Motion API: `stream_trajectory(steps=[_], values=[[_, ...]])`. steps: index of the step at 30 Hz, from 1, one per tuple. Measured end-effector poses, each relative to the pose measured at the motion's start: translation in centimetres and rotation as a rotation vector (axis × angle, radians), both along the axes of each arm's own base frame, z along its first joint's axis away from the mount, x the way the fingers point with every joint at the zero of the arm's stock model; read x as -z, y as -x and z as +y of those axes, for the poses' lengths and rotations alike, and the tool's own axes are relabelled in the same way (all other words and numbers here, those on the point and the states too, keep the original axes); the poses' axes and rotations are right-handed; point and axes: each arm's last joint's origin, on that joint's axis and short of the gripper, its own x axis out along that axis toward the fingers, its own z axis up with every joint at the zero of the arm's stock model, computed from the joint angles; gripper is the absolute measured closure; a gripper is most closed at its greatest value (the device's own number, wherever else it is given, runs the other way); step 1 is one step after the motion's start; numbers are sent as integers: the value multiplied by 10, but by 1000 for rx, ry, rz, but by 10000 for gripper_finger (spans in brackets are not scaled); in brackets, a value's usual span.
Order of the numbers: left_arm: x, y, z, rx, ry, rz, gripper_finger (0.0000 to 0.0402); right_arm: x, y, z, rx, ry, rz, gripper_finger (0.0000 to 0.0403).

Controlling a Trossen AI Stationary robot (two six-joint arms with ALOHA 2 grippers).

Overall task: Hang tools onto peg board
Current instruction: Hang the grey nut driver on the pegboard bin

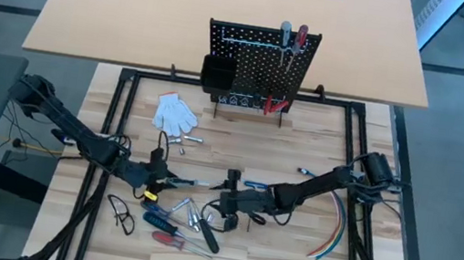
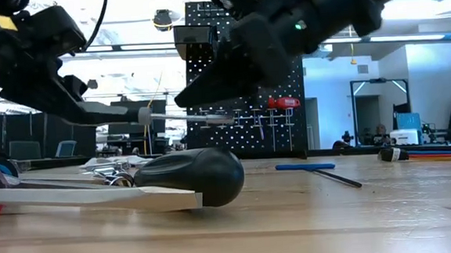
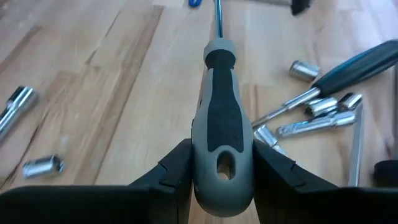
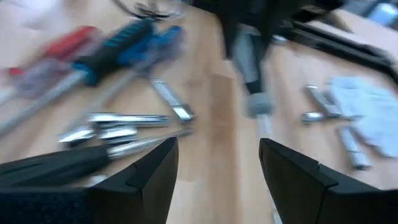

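Now the left end effector [image 3: 221, 180] is clamped on the butt of a grey-and-black-handled screwdriver [image 3: 217, 118], one finger [image 3: 171, 177] pressed to each flank of the handle, with the shaft pointing straight away from it over the wooden counter [image 3: 124, 93]. In the low view this screwdriver [image 2: 178, 116] hangs level above the counter, clear of the surface, held by the left end effector [image 2: 91, 107]. Facing it, the right end effector [image 4: 214, 165] hovers with its two fingers [image 4: 155, 171] spread apart and nothing between them; the screwdriver's tip reaches toward that gap. Just below and beside both end effectors lie the loose tools [image 1: 176, 223]: a blue-handled and a red-handled screwdriver, a black-handled one [image 2: 189, 176] and several silver bits [image 3: 323, 106]. A white glove [image 1: 175, 113] sits well beyond the left end effector, toward the peg board [image 1: 260, 65], which stands upright far past both end effectors with a few tools already hung on it.
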Motion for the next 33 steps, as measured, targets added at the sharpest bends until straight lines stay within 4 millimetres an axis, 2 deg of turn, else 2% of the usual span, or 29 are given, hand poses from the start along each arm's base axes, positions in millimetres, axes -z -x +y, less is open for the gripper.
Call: stream_trajectory(steps=[6, 13, 18, 24, 26, 28, 33], values=[[-3, 0, 0, -32, 27, 33, 290, -15, -12, -7, 79, 79, 58, 168], [-3, 0, 0, -35, 36, 30, 290, 1, -19, -44, 79, -60, 189, 184], [-3, 0, 0, -35, 34, 34, 290, 19, -21, -44, 62, -67, 227, 244], [-2, 1, 1, -43, 23, 46, 290, 14, -22, -44, 62, -67, 203, 357], [-2, 1, 1, -46, 25, 49, 290, 14, -22, -42, 57, -67, 204, 376], [-2, 1, 1, -54, 28, 49, 271, 13, -21, -40, 60, -77, 202, 376], [4, 7, 5, -111, 6, 123, 156, 24, -13, -44, 136, -92, 217, 376]])
